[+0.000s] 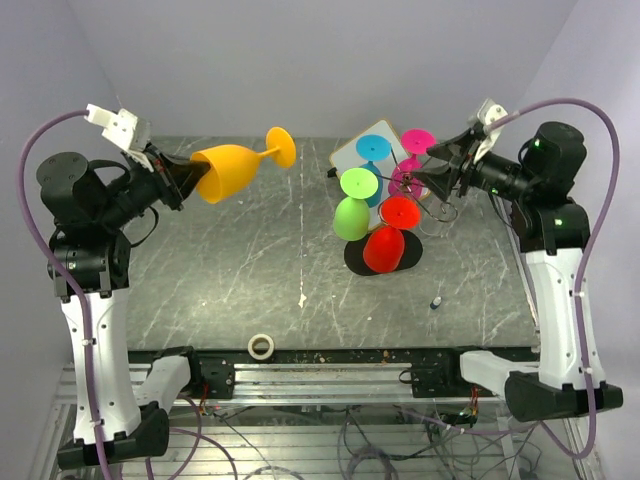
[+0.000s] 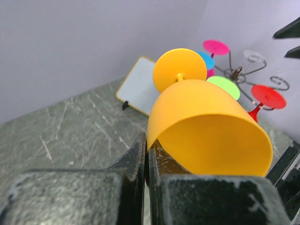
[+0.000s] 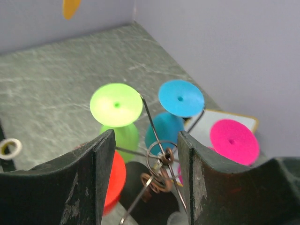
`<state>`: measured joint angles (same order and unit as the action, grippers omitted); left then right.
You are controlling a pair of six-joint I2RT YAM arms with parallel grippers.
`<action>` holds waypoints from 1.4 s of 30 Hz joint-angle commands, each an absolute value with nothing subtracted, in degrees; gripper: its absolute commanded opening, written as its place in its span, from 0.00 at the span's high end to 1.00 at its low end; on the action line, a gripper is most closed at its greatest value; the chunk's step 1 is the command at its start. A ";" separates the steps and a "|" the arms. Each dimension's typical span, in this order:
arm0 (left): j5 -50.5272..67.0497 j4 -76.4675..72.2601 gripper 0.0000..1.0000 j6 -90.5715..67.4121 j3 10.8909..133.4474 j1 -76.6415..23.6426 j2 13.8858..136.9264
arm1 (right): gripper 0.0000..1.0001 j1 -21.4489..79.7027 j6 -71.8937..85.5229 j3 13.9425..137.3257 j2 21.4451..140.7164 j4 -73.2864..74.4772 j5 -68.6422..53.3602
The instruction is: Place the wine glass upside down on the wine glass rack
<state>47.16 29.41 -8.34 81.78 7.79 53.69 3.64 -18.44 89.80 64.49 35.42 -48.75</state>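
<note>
- Nearest item: roll of tape (image 1: 262,346), lying flat at the near edge of the tabletop (image 1: 250,270), roughly centred left to right
- Left end effector (image 1: 195,175): raised above the left rear of the tabletop, jaws pressed together on the rim wall of the wine glass (image 1: 228,170); the left wrist view shows one finger inside the bowl and one outside
- Wine glass: orange, held in the air on its side, clear of the tabletop; mouth faces the left end effector, stem and round foot point right and towards the back wall
- Wine glass position: well to the left of the wine glass rack (image 1: 352,260), not touching it
- Wine glass rack: stands on its black oval base right of centre, thin wire arms spreading from a brownish central stem
- Hanging on the rack with foot up and bowl down: green glass (image 1: 350,215), red glass (image 1: 385,245), blue glass (image 1: 373,149), pink glass (image 1: 418,140)
- Left wrist view: two wire scroll loops show on the rack's right side, beside the red glass's foot
- Right end effector (image 1: 418,180): at the right side of the rack, above the height of the glass feet, jaws spread; the right wrist view shows the top of the central stem and its wire coils in the gap between the fingers (image 3: 101,178), contact not discernible
- White board (image 1: 345,152) with a wooden rim: just behind the rack, partly hidden by the blue glass
- Small dark item (image 1: 437,300): on the tabletop near the rack's front right, too small to identify
</note>
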 commanded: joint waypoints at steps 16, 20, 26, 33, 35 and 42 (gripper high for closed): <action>42.48 15.45 0.93 -17.84 86.39 -2.11 59.70 | 0.45 17.65 8.62 94.89 80.22 10.04 -55.41; 40.17 15.15 0.93 -17.87 86.82 -5.18 61.23 | 0.45 21.88 7.49 97.46 83.05 11.68 -53.15; 39.78 15.39 0.93 -16.91 87.76 -5.95 62.82 | 0.46 25.28 8.89 99.02 85.01 10.97 -51.30; 38.46 16.19 0.93 -13.89 87.57 -7.11 63.01 | 0.55 27.35 10.33 100.96 87.18 11.86 -46.63; 38.24 16.22 0.93 -13.23 87.37 -7.20 62.61 | 0.60 27.48 11.12 101.28 87.48 12.18 -44.82; 37.64 17.48 0.93 -11.05 87.63 -7.64 62.25 | 0.66 28.04 11.95 103.36 88.76 13.04 -43.58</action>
<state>38.98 17.37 -13.41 85.78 -7.03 63.22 27.53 10.87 100.73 88.18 12.71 -45.19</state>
